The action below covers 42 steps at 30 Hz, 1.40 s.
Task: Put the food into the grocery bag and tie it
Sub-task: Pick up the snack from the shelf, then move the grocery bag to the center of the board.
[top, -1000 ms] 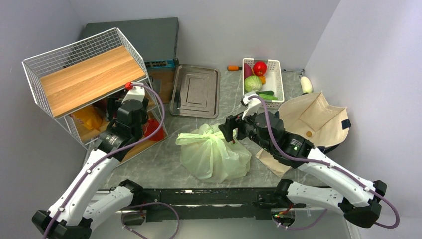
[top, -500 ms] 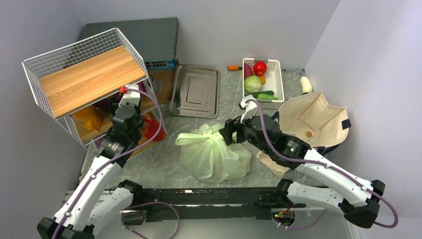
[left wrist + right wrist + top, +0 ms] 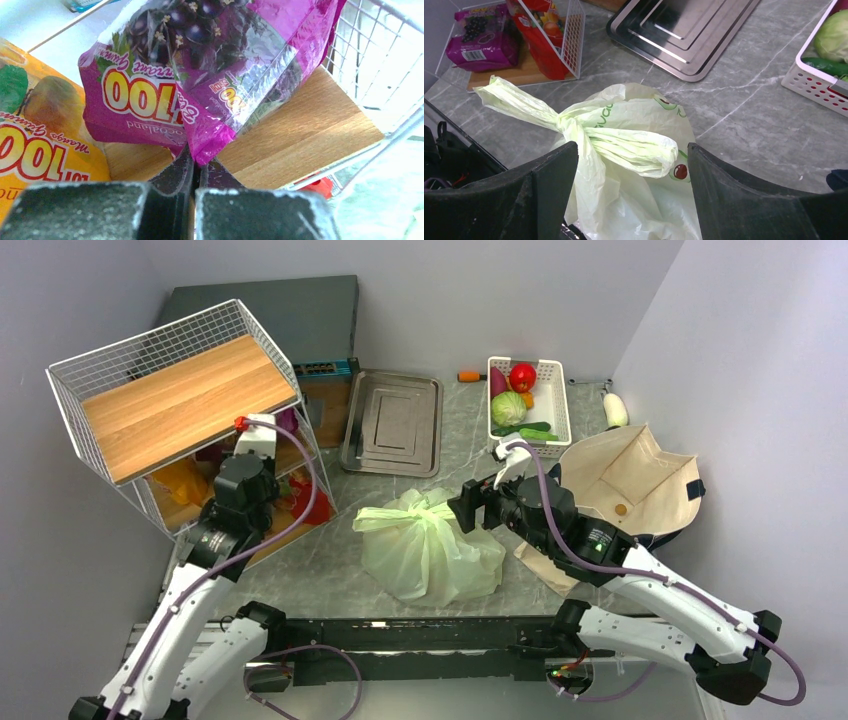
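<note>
Left wrist: left jaws newly clenched by purple packet [image 3: 200, 75]; right wrist: right jaws gape over grocery bag [image 3: 624, 150]

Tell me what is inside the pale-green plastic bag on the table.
The grocery bag is knotted shut at the top. Its thin plastic bulges, but the contents are covered and cannot be identified.

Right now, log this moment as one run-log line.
grocery bag knotted | left jaws shut at purple packet corner | right jaws open above knot
</note>
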Motion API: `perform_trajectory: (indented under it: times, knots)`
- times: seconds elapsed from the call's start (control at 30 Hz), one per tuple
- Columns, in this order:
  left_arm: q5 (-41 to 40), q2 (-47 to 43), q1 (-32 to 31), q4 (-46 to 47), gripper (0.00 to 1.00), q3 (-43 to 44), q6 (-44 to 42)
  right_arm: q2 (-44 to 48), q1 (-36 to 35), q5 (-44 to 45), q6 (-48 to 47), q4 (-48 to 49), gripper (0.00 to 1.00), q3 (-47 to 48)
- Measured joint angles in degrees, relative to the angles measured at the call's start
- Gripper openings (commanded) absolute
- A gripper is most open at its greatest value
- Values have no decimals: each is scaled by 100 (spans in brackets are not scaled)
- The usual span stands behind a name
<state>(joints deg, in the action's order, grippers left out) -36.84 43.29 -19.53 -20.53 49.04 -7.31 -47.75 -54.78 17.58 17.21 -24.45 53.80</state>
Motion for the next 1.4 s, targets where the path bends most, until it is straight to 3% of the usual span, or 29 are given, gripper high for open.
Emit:
perform_trajectory:
  times: [0.47,0.57,0.63,0.93,1.03,1.23,1.33,1.4]
  knots:
    - [1010,-785,118,-1567,0,503,973,-155,0,15,59,-101,82,0]
    - [1213,-953,118,-1746,0,525,1001,-177,0,85,85,-179,89,46]
    - [1335,-1071,118,-1853,0,531,1014,-227,-2,363,236,-459,99,229]
    - [1635,-1281,118,-2129,0,603,1108,-516,22,2691,1552,-2509,100,1980]
    - [1725,-1285,118,-2197,0,649,1123,-420,258,3058,1683,-2951,100,1947]
    - [1858,-1335,118,-2256,0,680,1115,-675,1545,2837,1423,-3021,100,1659]
    - [1904,-1377,118,-2299,0,691,1099,-1045,1993,2524,1222,-2903,89,1574]
    - [1919,-1416,118,-2326,0,691,1097,-1244,2173,2277,1075,-2806,73,1423]
